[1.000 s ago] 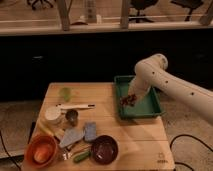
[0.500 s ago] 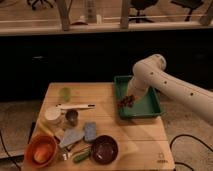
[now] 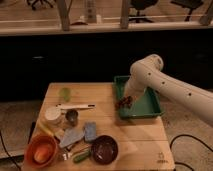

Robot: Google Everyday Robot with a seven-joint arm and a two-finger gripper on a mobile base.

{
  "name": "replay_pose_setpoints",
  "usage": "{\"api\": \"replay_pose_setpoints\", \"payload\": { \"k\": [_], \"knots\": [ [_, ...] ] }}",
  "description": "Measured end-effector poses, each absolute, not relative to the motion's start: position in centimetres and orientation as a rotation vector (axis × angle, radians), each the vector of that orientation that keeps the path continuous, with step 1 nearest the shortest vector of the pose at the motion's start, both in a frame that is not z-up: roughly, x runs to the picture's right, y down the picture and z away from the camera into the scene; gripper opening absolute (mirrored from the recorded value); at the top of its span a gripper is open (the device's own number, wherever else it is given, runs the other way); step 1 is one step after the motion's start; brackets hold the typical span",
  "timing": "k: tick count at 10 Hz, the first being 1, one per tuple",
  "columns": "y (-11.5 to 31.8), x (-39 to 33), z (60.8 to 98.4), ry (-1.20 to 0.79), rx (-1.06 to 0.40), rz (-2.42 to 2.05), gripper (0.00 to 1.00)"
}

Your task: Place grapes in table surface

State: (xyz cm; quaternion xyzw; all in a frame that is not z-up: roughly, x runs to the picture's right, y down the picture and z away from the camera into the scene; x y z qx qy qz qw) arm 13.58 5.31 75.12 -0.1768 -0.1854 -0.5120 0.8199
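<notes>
My gripper hangs from the white arm at the left rim of the green tray. It is shut on the grapes, a small dark reddish-purple bunch. The bunch hangs right over the line where the tray's left wall meets the table surface, a pale wooden slatted top. I cannot tell whether the grapes touch the tray rim or the wood.
On the table's left half lie a maroon bowl, an orange bowl, a white cup, a small metal cup, a blue sponge, a grey cloth and a long white utensil.
The arm has carried the grapes a little leftward and forward, from inside the tray to its left rim. The gripper stayed shut.
</notes>
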Motion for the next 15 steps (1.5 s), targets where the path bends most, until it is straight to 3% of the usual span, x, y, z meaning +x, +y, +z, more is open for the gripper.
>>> {"api": "replay_pose_setpoints", "payload": {
  "k": [15],
  "knots": [
    [6.4,8.6,76.4,-0.479,-0.376,-1.208,0.04]
  ]
}}
